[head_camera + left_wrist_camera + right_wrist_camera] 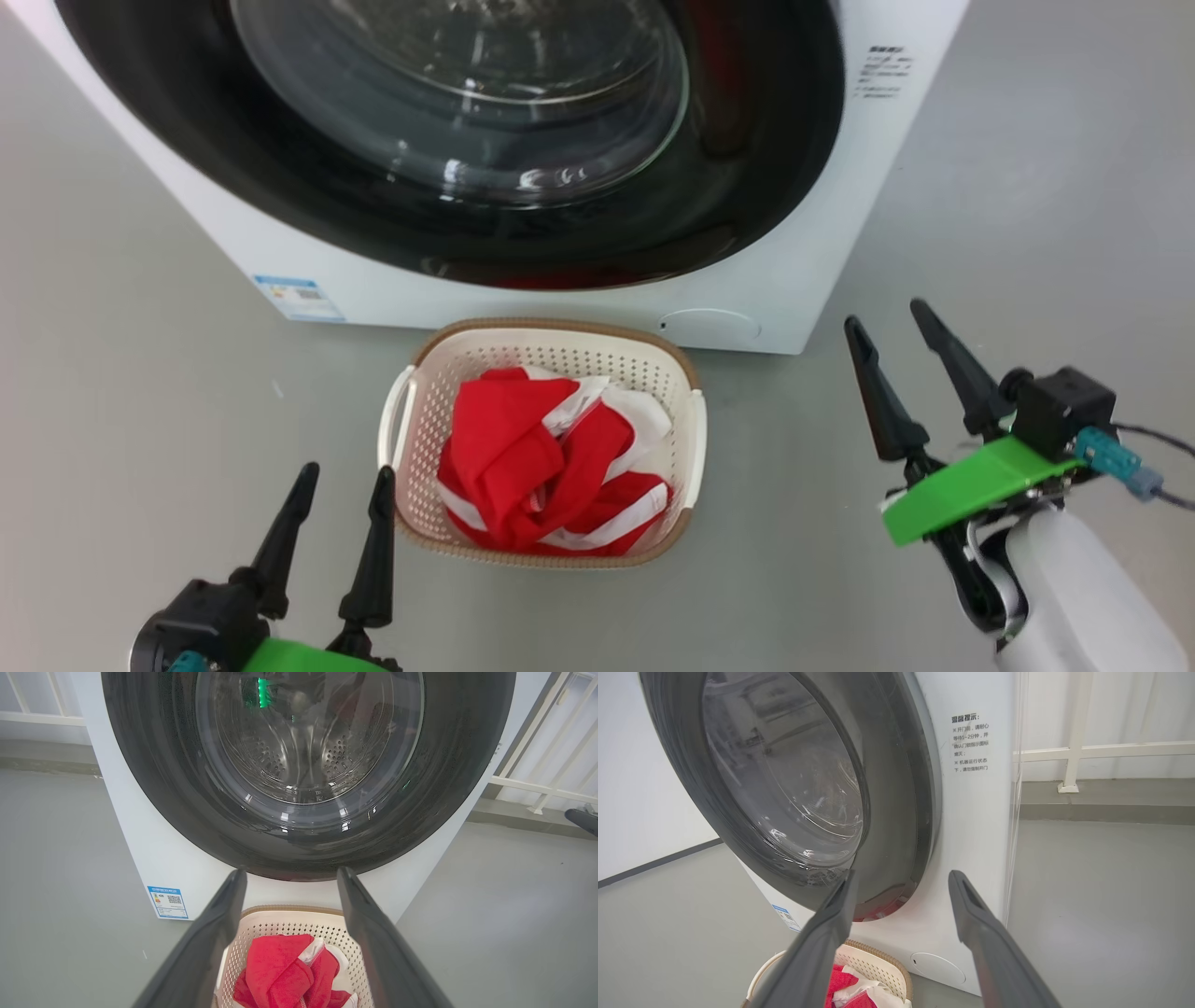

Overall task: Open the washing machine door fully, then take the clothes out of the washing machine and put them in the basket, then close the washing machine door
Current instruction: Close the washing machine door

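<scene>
Now the left pincer [345, 469] and the right pincer [883, 313] are spread wide and empty. The door [899, 793] looks not quite shut, so it might swing open unless pushed.

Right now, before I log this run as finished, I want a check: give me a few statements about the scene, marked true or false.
1. The red and white clothes lie in the basket. True.
2. The basket stands on top of the washing machine. False: it stands on the floor in front of it.
3. The left gripper and the right gripper are both open and hold nothing. True.
4. The washing machine door is swung wide open. False: it lies against the machine's front, over the drum opening.
</scene>
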Robot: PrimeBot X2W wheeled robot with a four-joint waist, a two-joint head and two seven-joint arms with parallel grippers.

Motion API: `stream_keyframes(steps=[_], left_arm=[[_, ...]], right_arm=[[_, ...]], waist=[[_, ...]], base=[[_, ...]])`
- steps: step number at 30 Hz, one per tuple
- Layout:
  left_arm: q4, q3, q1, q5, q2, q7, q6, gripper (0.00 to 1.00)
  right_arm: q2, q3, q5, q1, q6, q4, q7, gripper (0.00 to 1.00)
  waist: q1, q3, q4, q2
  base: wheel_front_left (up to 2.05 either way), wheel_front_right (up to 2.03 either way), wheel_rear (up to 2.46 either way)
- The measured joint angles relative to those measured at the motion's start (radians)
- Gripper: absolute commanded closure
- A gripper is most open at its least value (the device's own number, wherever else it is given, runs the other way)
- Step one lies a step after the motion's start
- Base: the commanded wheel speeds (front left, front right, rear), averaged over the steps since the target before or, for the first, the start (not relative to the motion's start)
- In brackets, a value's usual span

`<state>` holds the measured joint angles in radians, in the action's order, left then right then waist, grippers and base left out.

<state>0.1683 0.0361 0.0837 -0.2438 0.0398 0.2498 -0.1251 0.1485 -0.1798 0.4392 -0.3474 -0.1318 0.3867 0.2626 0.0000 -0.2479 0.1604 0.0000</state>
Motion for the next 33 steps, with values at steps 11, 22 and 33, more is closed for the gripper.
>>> stream_keyframes(steps=[11, 22, 33], left_arm=[[0.005, -0.036, -0.043, 0.026, 0.002, 0.000, 0.000, 0.00], [0.011, -0.086, -0.092, 0.042, 0.003, 0.000, 0.000, 0.00], [0.014, -0.119, -0.132, 0.051, 0.003, 0.000, 0.000, 0.00]], right_arm=[[-0.004, 0.043, -0.010, 0.143, 0.000, -0.011, 0.000, 0.00], [-0.005, 0.077, -0.018, 0.237, 0.000, -0.018, 0.000, 0.00], [-0.011, 0.103, -0.020, 0.305, 0.000, -0.023, 0.000, 0.00]], waist=[[0.0000, 0.079, -0.078, 0.0000], [0.0000, 0.136, -0.136, 0.0000], [0.0000, 0.190, -0.194, 0.0000]], base=[[0.00, 0.00, 0.00], [0.00, 0.00, 0.00], [0.00, 0.00, 0.00]])
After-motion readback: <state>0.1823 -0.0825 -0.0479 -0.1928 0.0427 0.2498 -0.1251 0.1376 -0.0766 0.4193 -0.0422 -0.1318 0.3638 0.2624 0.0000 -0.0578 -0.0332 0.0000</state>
